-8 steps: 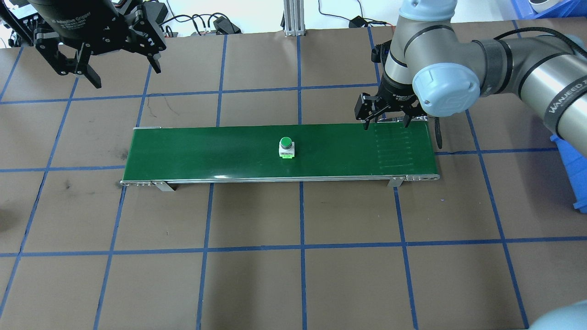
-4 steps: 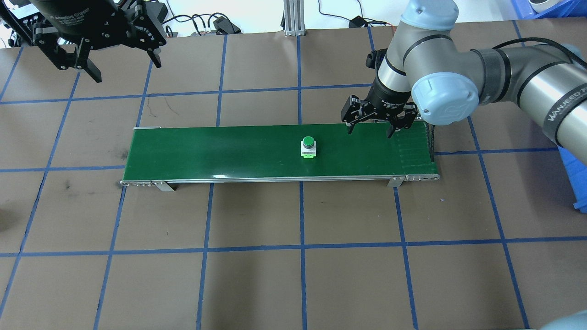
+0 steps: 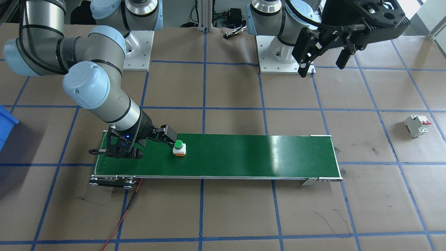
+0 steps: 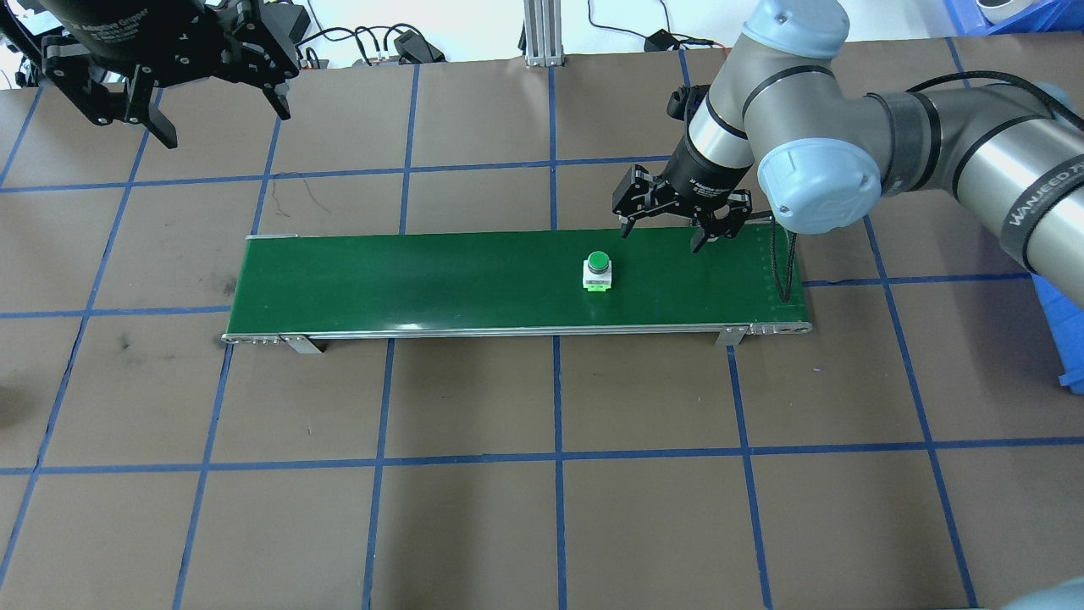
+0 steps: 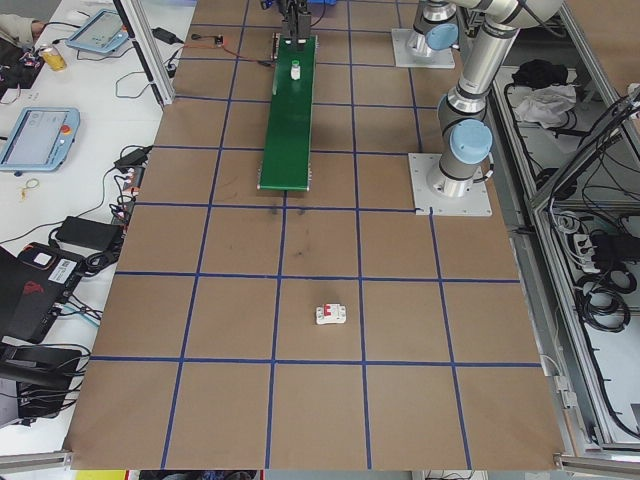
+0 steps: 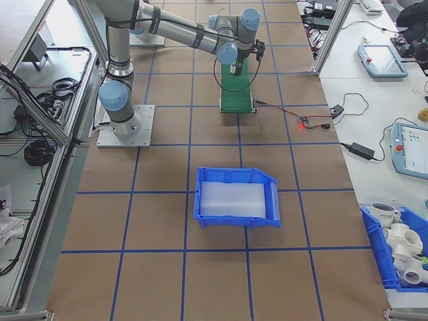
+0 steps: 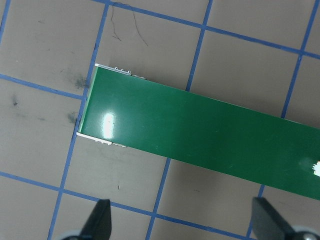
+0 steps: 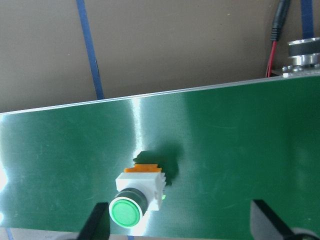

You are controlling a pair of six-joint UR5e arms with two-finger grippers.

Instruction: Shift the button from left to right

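The small green-capped push-button with white body and orange base (image 4: 598, 273) stands upright on the long green conveyor belt (image 4: 423, 284), right of its middle. My right claw (image 4: 674, 233) hangs open at its two o'clock, not touching. My left claw (image 4: 216, 110) hovers open, far off at ten o'clock above the brown counter (image 4: 542, 508).

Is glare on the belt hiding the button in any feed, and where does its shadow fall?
Right wrist view: a bright streak crosses the belt just above the button, which stays sharp, its shadow up and to the right. Left wrist view: a glare patch near the belt's end. Front view: a pale sheen mid-belt, clear of the button.
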